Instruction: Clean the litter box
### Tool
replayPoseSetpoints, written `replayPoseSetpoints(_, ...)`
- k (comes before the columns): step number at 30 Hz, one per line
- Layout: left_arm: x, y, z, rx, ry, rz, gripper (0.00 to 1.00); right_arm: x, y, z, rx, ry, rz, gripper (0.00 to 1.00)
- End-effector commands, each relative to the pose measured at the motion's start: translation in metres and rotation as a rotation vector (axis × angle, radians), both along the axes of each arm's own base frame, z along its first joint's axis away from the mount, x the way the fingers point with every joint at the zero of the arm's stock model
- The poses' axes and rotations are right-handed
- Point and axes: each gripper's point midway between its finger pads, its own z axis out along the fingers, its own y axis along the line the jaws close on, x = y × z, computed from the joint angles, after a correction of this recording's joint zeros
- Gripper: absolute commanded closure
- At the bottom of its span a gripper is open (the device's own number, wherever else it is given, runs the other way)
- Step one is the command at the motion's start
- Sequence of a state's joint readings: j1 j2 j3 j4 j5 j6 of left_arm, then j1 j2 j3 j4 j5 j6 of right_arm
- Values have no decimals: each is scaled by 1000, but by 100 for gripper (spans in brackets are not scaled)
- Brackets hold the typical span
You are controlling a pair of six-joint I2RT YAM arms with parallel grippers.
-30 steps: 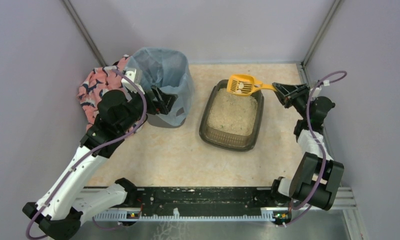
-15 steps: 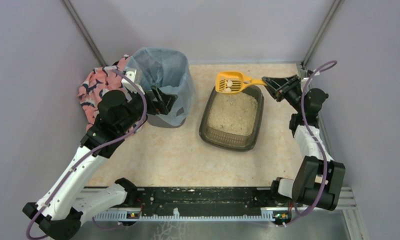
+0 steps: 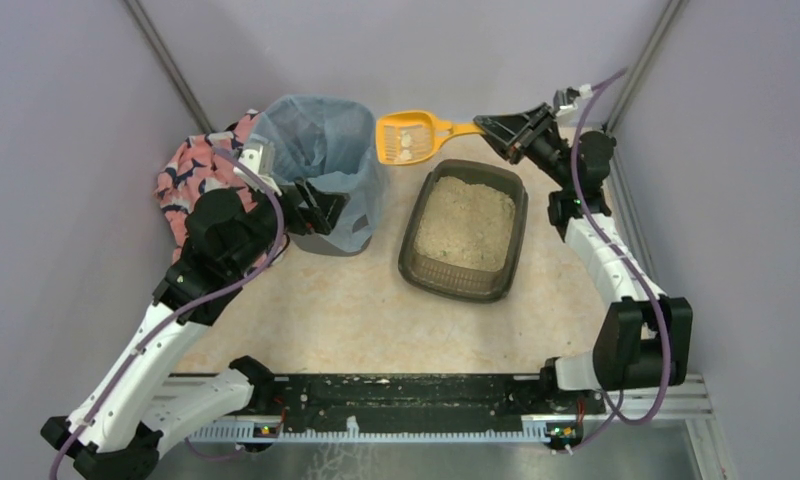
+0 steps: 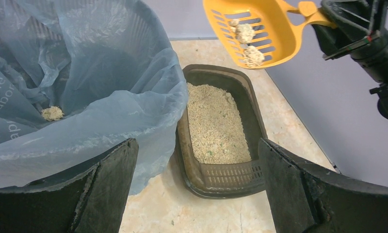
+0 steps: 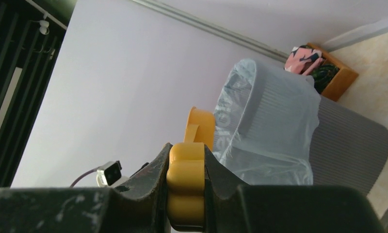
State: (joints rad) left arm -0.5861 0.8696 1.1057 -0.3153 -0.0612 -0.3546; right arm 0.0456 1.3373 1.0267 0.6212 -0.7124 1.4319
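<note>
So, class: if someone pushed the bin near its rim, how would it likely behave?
The bin looks tall and shows just one clump inside, so it is probably light and could tip. Its loose bag would likely crumple and slide, not push back.

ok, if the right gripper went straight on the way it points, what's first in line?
Probably the blue-bagged bin: the right gripper, shut on the yellow scoop, points at its rim. Height is unclear; the scoop might pass over it.
</note>
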Motion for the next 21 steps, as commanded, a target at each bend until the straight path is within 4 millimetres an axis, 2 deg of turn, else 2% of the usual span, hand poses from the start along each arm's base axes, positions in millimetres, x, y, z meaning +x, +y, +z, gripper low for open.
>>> replayPoseSetpoints(1,-5,10,8,-8,-23,27,1,13,25,22,3,-55,18,100)
replayPoseSetpoints(5,-9,16,9,-4,-25,40,1,26,49,30,-2,-65,53,100)
replayPoseSetpoints(10,-11,18,4,0,-14,44,1,44,89,31,-28,-87,106,100)
replayPoseSetpoints(14,-12,19,2,6,-5,47,1,67,122,18,-139,-94,103,100)
replayPoseSetpoints(21,-13,28,4,28,-8,82,1,98,169,20,-386,-245,76,100)
